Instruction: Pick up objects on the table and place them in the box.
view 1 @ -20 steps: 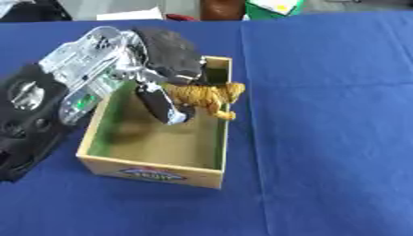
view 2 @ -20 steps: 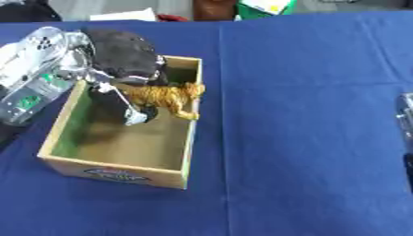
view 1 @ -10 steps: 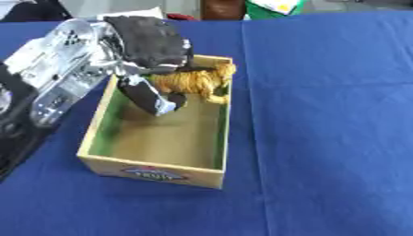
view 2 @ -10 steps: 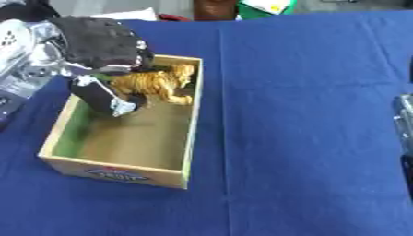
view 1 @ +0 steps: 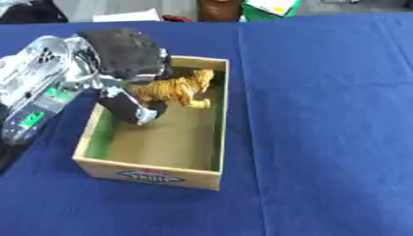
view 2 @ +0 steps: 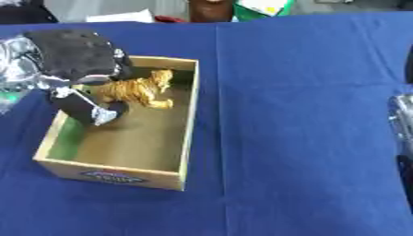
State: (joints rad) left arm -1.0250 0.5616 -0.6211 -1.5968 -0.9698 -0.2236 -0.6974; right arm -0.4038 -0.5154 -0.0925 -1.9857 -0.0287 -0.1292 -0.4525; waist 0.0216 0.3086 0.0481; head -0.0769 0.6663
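Tiger toy held above the box, not yet released

The left hand (view 1: pixel 121 55) reaches over the box's (view 1: pixel 218 138) far end, fingers curled around the tiger toy (view 1: pixel 174 90), which lies to its right, long axis running across the box, well above the floor. Since a second ago the hand has carried it back from the right rim, inward. A sliver of the right hand (view 2: pixel 401 115) shows at the right edge of the blue counter (view 1: pixel 322 115); its fingers cannot be judged.
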